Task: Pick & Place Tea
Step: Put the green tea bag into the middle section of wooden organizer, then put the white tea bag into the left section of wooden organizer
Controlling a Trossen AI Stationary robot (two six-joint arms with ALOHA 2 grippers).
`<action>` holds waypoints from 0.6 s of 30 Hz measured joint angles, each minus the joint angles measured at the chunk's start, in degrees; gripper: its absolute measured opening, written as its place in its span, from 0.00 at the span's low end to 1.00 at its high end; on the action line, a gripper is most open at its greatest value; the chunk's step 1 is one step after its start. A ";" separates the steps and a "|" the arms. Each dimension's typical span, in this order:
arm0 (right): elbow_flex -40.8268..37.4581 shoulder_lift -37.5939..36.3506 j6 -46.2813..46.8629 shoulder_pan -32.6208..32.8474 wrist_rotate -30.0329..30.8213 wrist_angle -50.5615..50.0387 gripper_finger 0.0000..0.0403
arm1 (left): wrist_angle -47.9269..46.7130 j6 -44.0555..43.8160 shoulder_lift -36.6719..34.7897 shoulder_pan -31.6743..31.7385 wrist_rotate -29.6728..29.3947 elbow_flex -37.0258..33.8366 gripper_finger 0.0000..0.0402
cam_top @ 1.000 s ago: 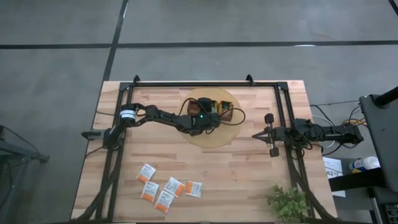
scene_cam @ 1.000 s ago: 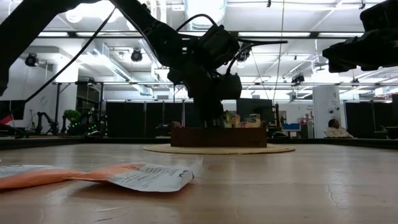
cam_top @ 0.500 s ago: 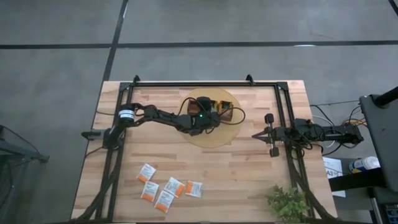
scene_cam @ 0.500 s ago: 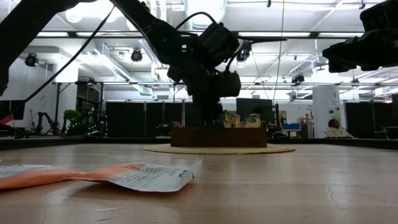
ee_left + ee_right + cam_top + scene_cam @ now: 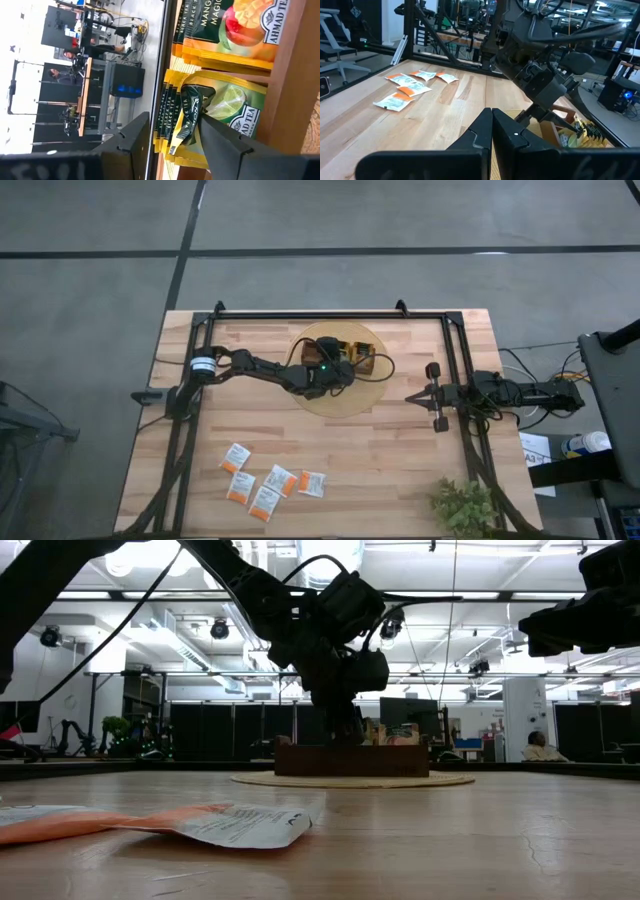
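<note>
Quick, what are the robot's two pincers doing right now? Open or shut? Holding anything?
Left pincer: open over the wooden tray, just above a yellow-green tea packet, holding nothing.
Right pincer: shut, empty, waiting at the table's right side.

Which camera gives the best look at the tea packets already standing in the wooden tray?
The left wrist view: the packets in the tray fill much of its right half and their labels are readable. The high view hides most under the left gripper, the low view shows only tips, and the right wrist view catches a few edges.

Left gripper (image 5: 170, 135) apparently parted, arm outstretched; right gripper (image 5: 492, 120) closed, idle.
</note>
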 joint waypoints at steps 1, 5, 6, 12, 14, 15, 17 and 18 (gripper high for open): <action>0.00 0.00 0.00 0.01 0.00 0.00 0.02 | -0.28 0.01 0.00 0.00 0.04 0.00 0.41; 0.00 0.01 0.00 0.01 0.00 0.01 0.02 | -1.09 -0.80 0.00 0.02 0.09 0.00 0.41; 0.00 0.01 0.00 0.01 0.00 0.01 0.02 | -1.39 -1.34 0.00 0.01 0.38 0.00 0.41; 0.00 0.01 0.00 0.01 0.00 0.01 0.02 | -2.53 -2.30 0.00 -0.69 0.96 0.00 0.41; 0.00 0.01 0.00 0.01 0.00 0.01 0.02 | -2.68 -2.34 0.00 -0.92 0.97 0.00 0.41; 0.00 0.01 0.00 0.01 0.00 0.00 0.02 | -2.76 -2.43 -0.02 -1.02 0.96 0.00 0.41; -0.01 0.01 0.00 0.01 0.00 0.01 0.02 | -2.88 -3.00 -0.12 -1.26 0.96 0.00 0.41; 0.00 -0.01 0.00 0.01 0.00 0.00 0.02 | -2.92 -3.13 -0.15 -1.42 0.94 0.00 0.41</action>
